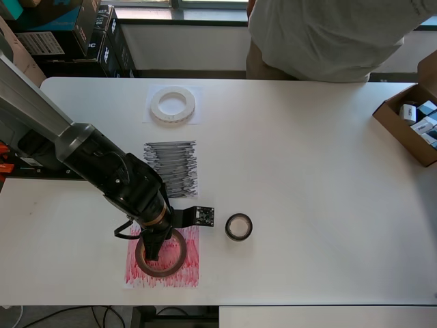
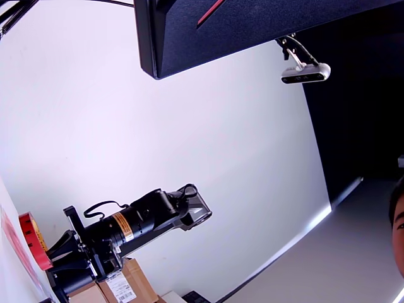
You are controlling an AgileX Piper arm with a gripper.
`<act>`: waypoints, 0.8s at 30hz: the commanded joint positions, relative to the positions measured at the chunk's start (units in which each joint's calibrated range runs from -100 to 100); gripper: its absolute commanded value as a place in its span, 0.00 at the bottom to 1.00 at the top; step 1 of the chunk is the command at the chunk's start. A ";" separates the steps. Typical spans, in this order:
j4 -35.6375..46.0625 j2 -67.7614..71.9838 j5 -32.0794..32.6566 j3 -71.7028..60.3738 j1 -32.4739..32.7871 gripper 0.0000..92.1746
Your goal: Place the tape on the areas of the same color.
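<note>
The dark red-brown tape ring [image 1: 179, 251] lies on the scribbled red patch [image 1: 191, 273] near the table's front edge. My gripper [image 1: 151, 251] points down into the ring's left side, its fingers close together on the ring wall. In the exterior view the same ring [image 2: 30, 237] sits against the red patch at the gripper's tip [image 2: 52, 252]. The whitish ring [image 1: 173, 105] rests on the white patch [image 1: 196, 117] at the back. The small black ring [image 1: 238, 227] stands on bare table right of the red patch. The black-grey scribbled patch [image 1: 172, 167] has nothing on it.
An open cardboard box [image 1: 396, 126] with small items sits at the table's right edge. A person in a grey shirt [image 1: 328, 37] stands behind the far edge. My arm [image 1: 102, 167] reaches in from the overhead view's left, crossing near the black-grey patch.
</note>
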 commanded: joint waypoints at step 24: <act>0.02 3.49 -0.26 -2.77 -0.03 0.00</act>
